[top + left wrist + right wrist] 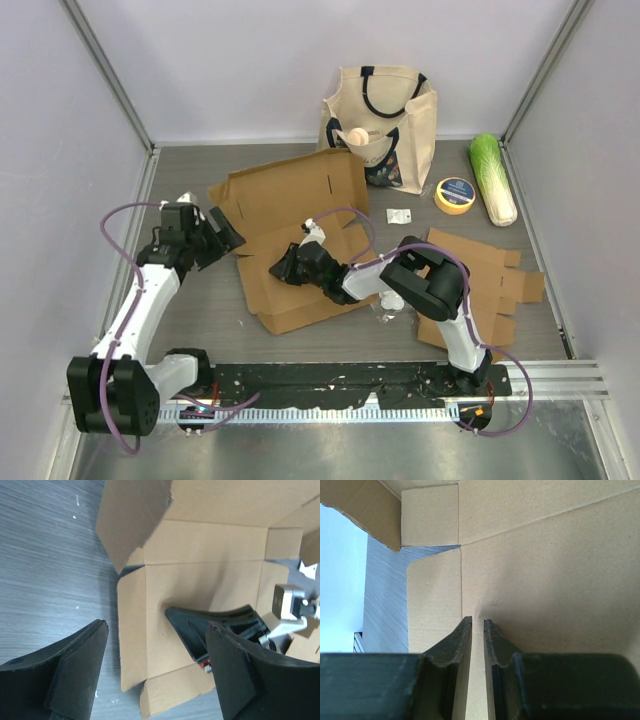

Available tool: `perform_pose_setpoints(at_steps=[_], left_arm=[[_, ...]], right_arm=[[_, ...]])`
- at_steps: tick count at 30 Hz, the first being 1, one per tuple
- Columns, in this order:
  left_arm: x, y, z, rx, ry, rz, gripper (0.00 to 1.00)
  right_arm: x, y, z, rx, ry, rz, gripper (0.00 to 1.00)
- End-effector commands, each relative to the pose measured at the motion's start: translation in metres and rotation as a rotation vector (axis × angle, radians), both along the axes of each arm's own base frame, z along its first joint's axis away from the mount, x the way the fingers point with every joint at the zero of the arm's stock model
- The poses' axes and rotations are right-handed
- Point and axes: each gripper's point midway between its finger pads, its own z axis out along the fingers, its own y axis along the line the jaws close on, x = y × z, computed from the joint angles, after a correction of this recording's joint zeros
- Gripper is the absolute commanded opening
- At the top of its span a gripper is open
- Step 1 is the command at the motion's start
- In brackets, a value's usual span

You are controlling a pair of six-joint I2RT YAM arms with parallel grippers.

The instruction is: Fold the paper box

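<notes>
The paper box (290,225) lies opened out on the table's middle, its back flaps partly raised. My left gripper (228,238) hovers at the box's left edge. In the left wrist view it (157,626) is open wide with nothing between its fingers, above the left side flap (131,630). My right gripper (283,268) reaches in from the right and rests low on the box's inner panel (545,570). Its jaws (477,621) are nearly together, a thin slit left between them, and nothing is visibly held. Its dark fingers (200,627) lie flat on the panel.
A canvas tote bag (380,120) stands at the back. To the right are a yellow tape roll (455,195), a napa cabbage (495,180) and a second flat cardboard blank (490,285). A small white item (400,215) lies near the box. Walls enclose three sides.
</notes>
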Motion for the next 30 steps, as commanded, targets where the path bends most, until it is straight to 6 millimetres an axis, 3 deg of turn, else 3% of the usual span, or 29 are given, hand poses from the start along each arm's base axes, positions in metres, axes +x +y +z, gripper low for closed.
perform_pose_setpoints(at_steps=[1,5,11,15,16,22,24,27,29,30], left_arm=[[0.036,0.012,0.018,0.075,-0.109,0.076,0.84],[0.060,0.023,0.026,0.141,-0.117,0.108,0.78],[0.083,0.027,0.017,0.167,-0.097,0.127,0.61],[0.088,0.022,0.014,0.234,-0.083,0.115,0.51],[0.089,0.020,0.012,0.248,-0.078,0.108,0.45],[0.090,0.025,0.010,0.365,-0.076,0.110,0.29],[0.088,0.032,0.008,0.432,-0.061,0.122,0.31],[0.088,0.035,0.004,0.462,-0.032,0.128,0.45],[0.090,0.035,0.003,0.474,-0.027,0.124,0.45],[0.091,0.037,-0.001,0.486,-0.015,0.126,0.39]], right_arm=[[0.004,-0.009,-0.016,-0.053,-0.007,-0.031,0.21],[0.003,-0.008,-0.018,-0.055,-0.005,-0.019,0.21],[0.003,-0.007,-0.022,-0.053,-0.004,-0.018,0.21],[0.005,-0.003,-0.017,-0.048,-0.011,-0.006,0.21],[0.006,-0.004,-0.015,-0.050,-0.016,-0.010,0.22],[0.009,-0.004,-0.007,-0.049,-0.036,-0.011,0.22],[0.010,-0.003,-0.006,-0.048,-0.039,-0.011,0.22],[0.010,-0.004,-0.005,-0.047,-0.040,-0.010,0.22],[0.010,-0.004,-0.004,-0.046,-0.042,-0.012,0.22],[0.010,-0.005,-0.004,-0.045,-0.040,-0.012,0.22]])
